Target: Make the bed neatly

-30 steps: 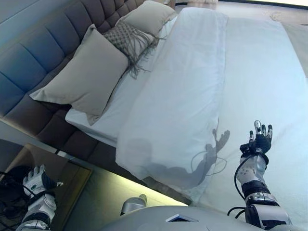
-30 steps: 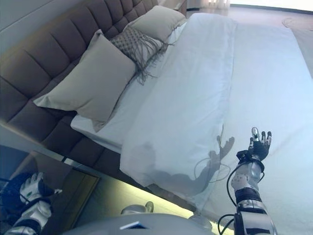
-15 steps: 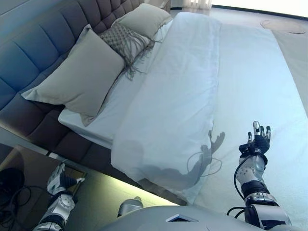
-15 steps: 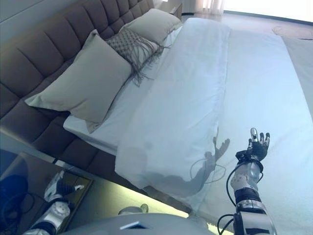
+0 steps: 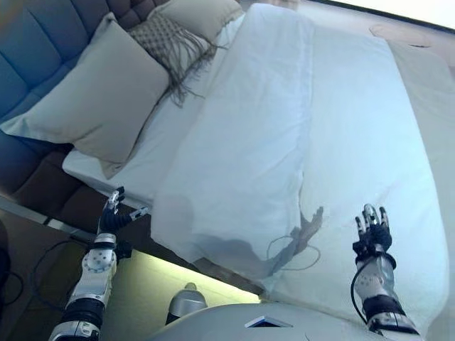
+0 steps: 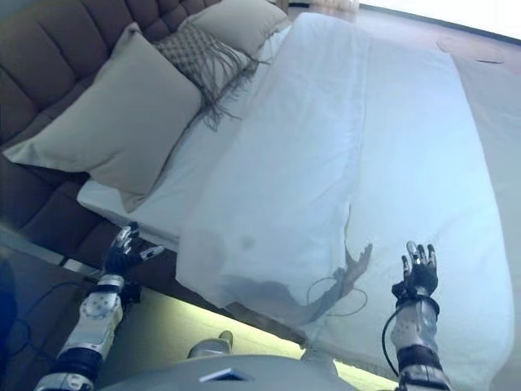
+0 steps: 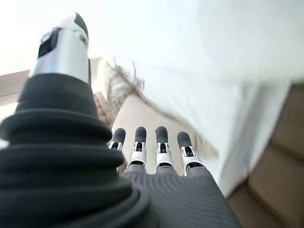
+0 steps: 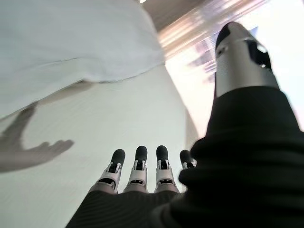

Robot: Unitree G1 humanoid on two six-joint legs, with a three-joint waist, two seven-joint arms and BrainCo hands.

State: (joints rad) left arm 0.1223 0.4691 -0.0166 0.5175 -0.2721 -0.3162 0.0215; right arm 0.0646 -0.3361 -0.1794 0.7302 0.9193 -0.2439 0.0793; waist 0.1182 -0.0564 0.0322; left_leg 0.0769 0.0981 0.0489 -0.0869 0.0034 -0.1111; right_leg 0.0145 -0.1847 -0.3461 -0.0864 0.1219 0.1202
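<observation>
A white duvet (image 5: 249, 142) lies folded back along the bed, its thick fold running parallel to the headboard, over a white sheet (image 5: 362, 142). A large beige pillow (image 5: 78, 99), a fringed patterned cushion (image 5: 167, 42) and a second beige pillow (image 5: 199, 11) lean on the headboard. My left hand (image 5: 112, 215) is open, raised by the bed's near side, just left of the duvet's hanging corner (image 5: 174, 220). My right hand (image 5: 372, 233) is open above the sheet near the front edge, holding nothing. Each hand shows straight fingers in its wrist view (image 7: 149, 142) (image 8: 137, 164).
A padded dark headboard (image 5: 35, 42) runs along the left. The bed base (image 5: 64, 199) and a lit strip of floor (image 5: 142, 284) lie below my left hand. Pale floor (image 5: 426, 64) shows past the bed's far side.
The camera has shifted right and down over the bed. My left hand has moved from by the nightstand over to the bed's near side. My right hand sits lower in view, still open.
</observation>
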